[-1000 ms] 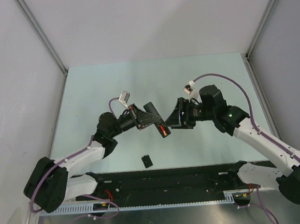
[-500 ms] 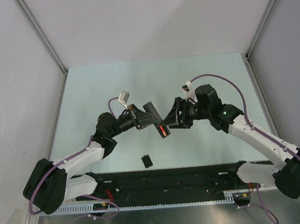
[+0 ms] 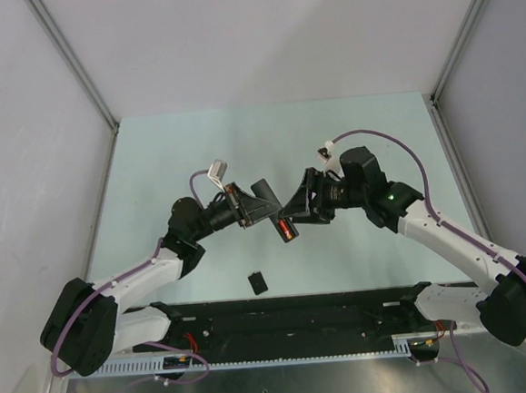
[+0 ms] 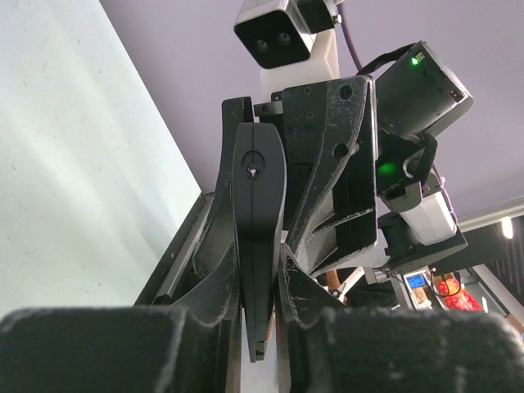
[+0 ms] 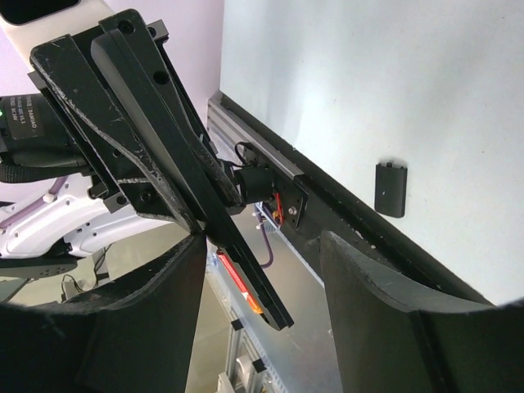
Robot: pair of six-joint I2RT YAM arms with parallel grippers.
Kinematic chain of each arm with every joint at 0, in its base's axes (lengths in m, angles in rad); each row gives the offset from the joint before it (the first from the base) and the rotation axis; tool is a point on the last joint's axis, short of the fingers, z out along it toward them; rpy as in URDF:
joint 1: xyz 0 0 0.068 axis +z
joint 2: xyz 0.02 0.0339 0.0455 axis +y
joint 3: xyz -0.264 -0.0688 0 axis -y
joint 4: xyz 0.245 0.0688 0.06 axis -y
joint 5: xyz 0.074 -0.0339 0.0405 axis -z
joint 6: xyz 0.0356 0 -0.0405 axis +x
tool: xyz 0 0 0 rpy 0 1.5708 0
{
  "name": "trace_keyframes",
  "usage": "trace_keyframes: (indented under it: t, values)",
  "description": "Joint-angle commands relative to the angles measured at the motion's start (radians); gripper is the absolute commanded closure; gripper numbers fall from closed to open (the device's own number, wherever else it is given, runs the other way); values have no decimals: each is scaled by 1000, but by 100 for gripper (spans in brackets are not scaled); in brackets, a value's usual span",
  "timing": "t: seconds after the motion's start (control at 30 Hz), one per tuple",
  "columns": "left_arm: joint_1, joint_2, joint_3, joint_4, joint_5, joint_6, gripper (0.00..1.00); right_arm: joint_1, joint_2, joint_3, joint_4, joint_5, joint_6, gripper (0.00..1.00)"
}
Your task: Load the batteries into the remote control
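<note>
Pale green table [image 3: 151, 160], grey walls, both arms lifted off it and meeting mid-air. The left gripper [image 3: 256, 210] is clenched on the remote control [image 3: 270, 203]. The bar is pinched between its fingers, sticks out past the tips toward the right arm, is tilted, and is clear of the table.

The right gripper [image 3: 299, 210] is released, nothing in it. Its jaws stand apart with the free end of the remote between them. I see no contact on either side in the right wrist view.

The red-orange battery [image 5: 239, 284] sits in the open bay near that free end, just past the right fingertips, and looks seated lengthwise. No sign of the dark blue-purple battery in any view, so I can't tell whether it's in the bay or elsewhere.

The small black cover [image 3: 259, 281] lies on the table below both grippers, toward the arm bases, well apart from the remote.

My read: one of two cells in, second unconfirmed. Left to do: confirm or load the second cell and press both home. Going by position only, the right jaws look placed to push or steady at the bay.
</note>
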Motion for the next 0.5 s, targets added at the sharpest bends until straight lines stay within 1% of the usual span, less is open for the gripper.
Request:
trace_keyframes:
  t: [0.0,0.47]
  values:
    - [1,-24,25,37,-1,25,100,9,8,10,33,-11,8,39]
    - [4,-24,55,37,-4,15,100,22,-12,-43,7,-2,-7,43]
